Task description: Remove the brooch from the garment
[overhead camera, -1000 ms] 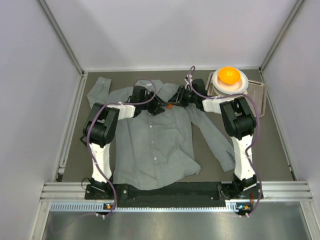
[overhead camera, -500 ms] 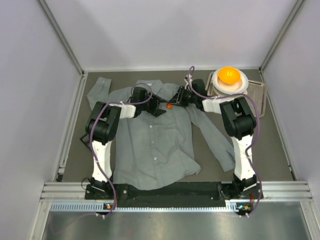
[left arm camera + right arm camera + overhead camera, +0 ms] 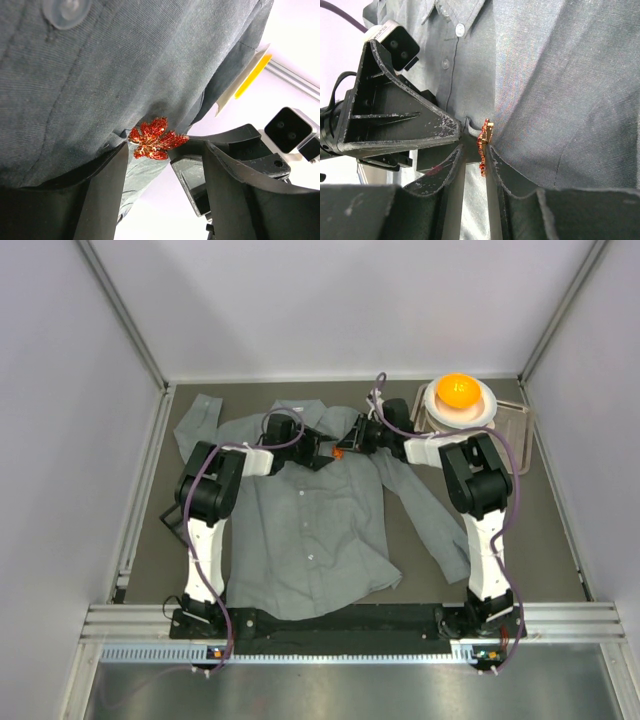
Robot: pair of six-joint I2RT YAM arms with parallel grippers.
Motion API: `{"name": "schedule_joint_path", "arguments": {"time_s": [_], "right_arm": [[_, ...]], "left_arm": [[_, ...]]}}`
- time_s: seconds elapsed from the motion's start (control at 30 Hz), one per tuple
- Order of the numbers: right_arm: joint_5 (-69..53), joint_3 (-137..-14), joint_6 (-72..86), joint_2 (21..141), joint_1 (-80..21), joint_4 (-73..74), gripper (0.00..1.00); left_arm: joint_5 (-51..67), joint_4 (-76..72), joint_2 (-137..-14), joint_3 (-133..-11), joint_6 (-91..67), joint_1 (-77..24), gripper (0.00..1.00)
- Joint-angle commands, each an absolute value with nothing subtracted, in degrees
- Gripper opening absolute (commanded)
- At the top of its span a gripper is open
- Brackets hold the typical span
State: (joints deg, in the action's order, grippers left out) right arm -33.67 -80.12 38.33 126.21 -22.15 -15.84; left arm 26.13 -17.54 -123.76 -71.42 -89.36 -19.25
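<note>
The right gripper [image 3: 477, 148] is closed on the brooch [image 3: 483, 142], which is pinched edge-on between its fingers. The left gripper [image 3: 165, 148] is held open, its jaws spread to either side of the brooch and of one right finger; no cloth is seen to be pinched by it. The brooch is found just below the collar [image 3: 462, 9], toward the robot's right of it, on the chest of the garment [image 3: 305, 530], and it appears to be still attached.

Two risks are judged likely. If the brooch is pulled while the cloth below the collar is left unheld, the garment may be lifted with it and the pin not freed. Since the brooch is thin and gripped by its edge, it may also be lost from the fingers.

Beside the collar the two grippers are crowded tip to tip, so sideways motion could bring a knock. More room is offered upward. Well to the right of the collar, the tray [image 3: 518, 435] and bowl [image 3: 484, 410] are to be avoided.
</note>
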Motion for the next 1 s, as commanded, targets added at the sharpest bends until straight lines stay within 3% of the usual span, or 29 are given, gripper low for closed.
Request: {"name": "schedule_joint_path", "arguments": {"time_s": [0.0,0.23,0.67,0.83,0.97], "right_arm": [[-35.2,-81.0,34.7,123.0,-23.5,-15.7,0.22],[-36.4,-81.2,33.5,122.7,-23.8,-16.0,0.27],[-39.8,-78.5,35.9,120.9,-22.6,-21.6,0.36],[-40.0,-76.6,37.4,120.2,-22.1,-24.3,0.38],[-37.7,-75.5,36.3,118.7,-21.5,-23.6,0.43]], "left_arm": [[24.4,-17.1,-124.6,-73.7,-90.2,-19.8,0.66],[24.7,-16.5,-125.6,-74.7,-89.7,-21.1,0.60],[23.8,-18.2,-125.4,-72.6,-85.1,-21.5,0.33],[22.7,-17.4,-123.8,-72.2,-82.4,-21.7,0.32],[22.4,-18.8,-122.8,-70.6,-81.0,-22.0,0.37]]}}
